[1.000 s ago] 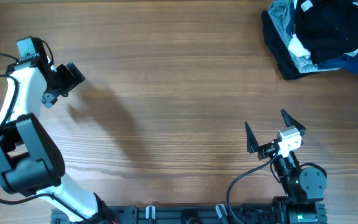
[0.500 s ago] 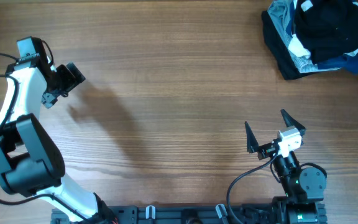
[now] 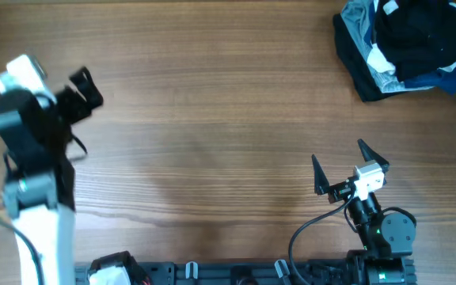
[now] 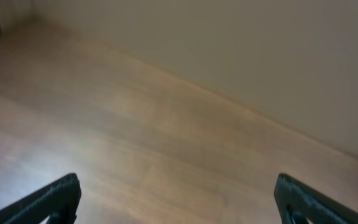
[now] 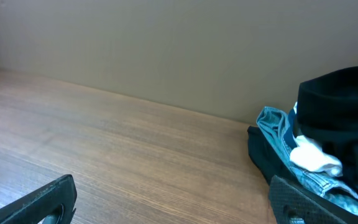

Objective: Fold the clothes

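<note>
Overhead, I see the clothes (image 3: 418,28) heaped on a pile (image 3: 364,75) at one o'clock on the surface (image 3: 212,119). The left gripper (image 3: 85,89) is at nine and the right gripper (image 3: 337,152) at three, its jaws apart. Left wrist: jaws wide over wood. Right wrist: jaws wide, clothes at three.
</note>
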You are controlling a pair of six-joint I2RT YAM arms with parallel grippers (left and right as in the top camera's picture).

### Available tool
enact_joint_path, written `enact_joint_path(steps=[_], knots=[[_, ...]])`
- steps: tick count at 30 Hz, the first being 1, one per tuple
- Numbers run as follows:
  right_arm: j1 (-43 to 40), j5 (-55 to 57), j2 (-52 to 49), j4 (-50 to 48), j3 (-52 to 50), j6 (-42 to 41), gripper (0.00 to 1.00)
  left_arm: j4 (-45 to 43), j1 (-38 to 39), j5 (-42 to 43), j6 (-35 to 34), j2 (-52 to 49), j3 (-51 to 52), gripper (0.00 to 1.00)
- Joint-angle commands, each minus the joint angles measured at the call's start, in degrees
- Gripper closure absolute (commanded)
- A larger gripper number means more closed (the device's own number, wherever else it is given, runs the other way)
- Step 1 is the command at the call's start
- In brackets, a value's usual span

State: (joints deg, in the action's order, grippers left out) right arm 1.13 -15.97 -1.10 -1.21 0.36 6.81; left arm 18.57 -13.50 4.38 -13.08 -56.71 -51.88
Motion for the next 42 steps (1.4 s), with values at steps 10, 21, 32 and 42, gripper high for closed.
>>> enact_joint_path(steps=[10, 21, 32, 42], knots=[[0.42, 0.94, 0.50, -0.13, -0.07, 0.70, 0.00, -25.83, 4.11, 0.46, 1.07, 44.00, 48.59, 0.00], [0.42, 0.94, 0.50, -0.11, -0.07, 0.70, 0.00, -14.14, 4.76, -2.14, 1.11, 55.10, 51.54, 0.00], [0.42, 0.94, 0.46, -0.11, -0.07, 0.68, 0.00, -14.21, 4.72, -2.54, 1.07, 56.33, 51.54, 0.00], [0.42, 0.94, 0.46, -0.11, -0.07, 0.70, 0.00, -14.21, 4.72, -2.54, 1.07, 56.33, 51.54, 0.00]])
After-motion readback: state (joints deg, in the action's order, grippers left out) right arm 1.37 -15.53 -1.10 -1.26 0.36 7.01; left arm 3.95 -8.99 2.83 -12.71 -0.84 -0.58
